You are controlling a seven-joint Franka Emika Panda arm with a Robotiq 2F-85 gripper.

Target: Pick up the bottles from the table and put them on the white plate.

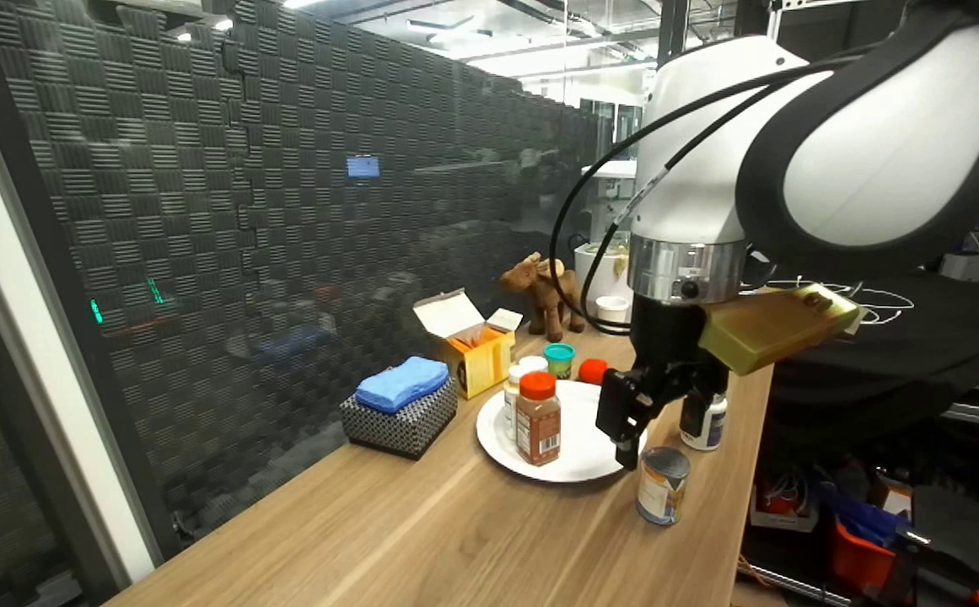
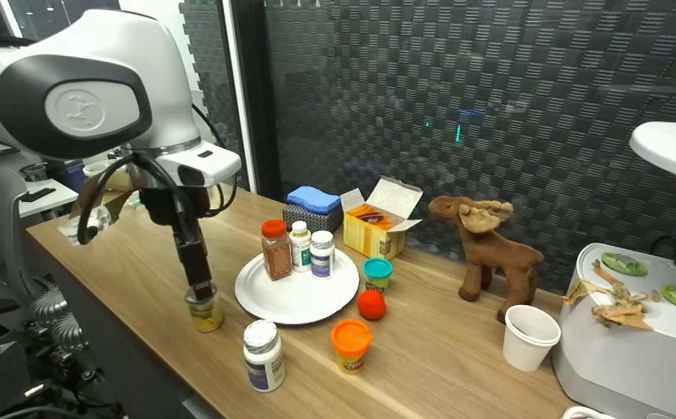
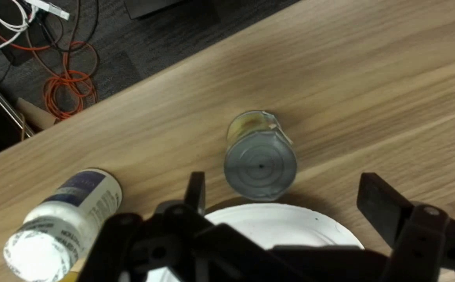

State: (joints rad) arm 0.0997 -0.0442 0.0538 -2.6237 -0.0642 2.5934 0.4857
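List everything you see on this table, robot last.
plate: one, white, on table
red-capped bottle: one, brown, on plate
white bottles: two, white, on plate
loose bottle: one, white, on table
can: one, silver, by plate
carton: one, yellow, by box
packets: several, orange, in carton
box: one, black patterned, by carton
cloth: one, blue, on box
tubs: two, teal and orange lids, near ball
ball: one, red, near plate
plush moose: one, brown, by machine
cup: at least one, white, by machine
machine: one, grey, by cup
arm: one, white, over table
gripper: one, black, open near can
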